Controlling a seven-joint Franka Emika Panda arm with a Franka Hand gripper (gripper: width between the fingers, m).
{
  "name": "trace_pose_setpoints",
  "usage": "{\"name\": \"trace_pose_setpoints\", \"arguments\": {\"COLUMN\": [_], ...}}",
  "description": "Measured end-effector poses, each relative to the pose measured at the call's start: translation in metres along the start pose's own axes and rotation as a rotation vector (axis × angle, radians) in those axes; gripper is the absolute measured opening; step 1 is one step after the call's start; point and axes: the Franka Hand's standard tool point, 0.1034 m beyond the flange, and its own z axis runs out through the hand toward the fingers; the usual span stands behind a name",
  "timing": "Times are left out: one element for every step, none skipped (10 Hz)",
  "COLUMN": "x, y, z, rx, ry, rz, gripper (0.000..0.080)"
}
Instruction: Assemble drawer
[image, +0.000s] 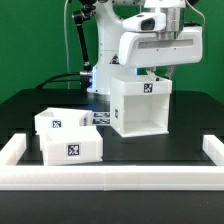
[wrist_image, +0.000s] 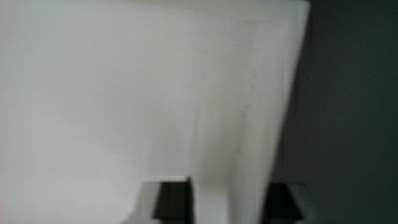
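Above the housing (image: 140, 108) (black-and-white tag (image: 152, 88) on front), the pincer (image: 161, 70) straddles its wall.

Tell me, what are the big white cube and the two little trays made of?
The housing, the farther tray and the nearer tray look like matte white plastic: thin, smooth, evenly coloured walls. Painted wood cannot be ruled out.

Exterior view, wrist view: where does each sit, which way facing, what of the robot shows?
Exterior view: off the arm, looking slightly down at the housing, near tray and far tray; shows the arm and its tool at the housing's top.
Wrist view: on the wrist, looking along the tool at a white wall close up; only dark fingers show.
Shared: the tool, likely the housing.
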Motion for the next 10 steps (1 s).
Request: {"name": "trace_pose_setpoints", "arguments": {"x": [0.0,0.0,0.0,0.0,0.0,0.0,0.0,0.001,0.002,0.014], "y": [0.0,0.0,0.0,0.0,0.0,0.0,0.0,0.0,0.001,0.007], "z": [0.0,0.0,0.0,0.0,0.0,0.0,0.0,0.0,0.0,0.0], "rx": [0.0,0.0,0.0,0.0,0.0,0.0,0.0,0.0,-0.001,-0.006], "ry": [0.001,0.001,0.001,0.001,0.001,0.001,0.001,0.0,0.001,0.009], "rz": [0.0,0.0,0.0,0.0,0.0,0.0,0.0,0.0,0.005,0.03], "gripper": [0.0047,0.0037,0.0037,0.0037,0.0037,0.0037,0.0037,0.0037,0.0038,0.0038]}}
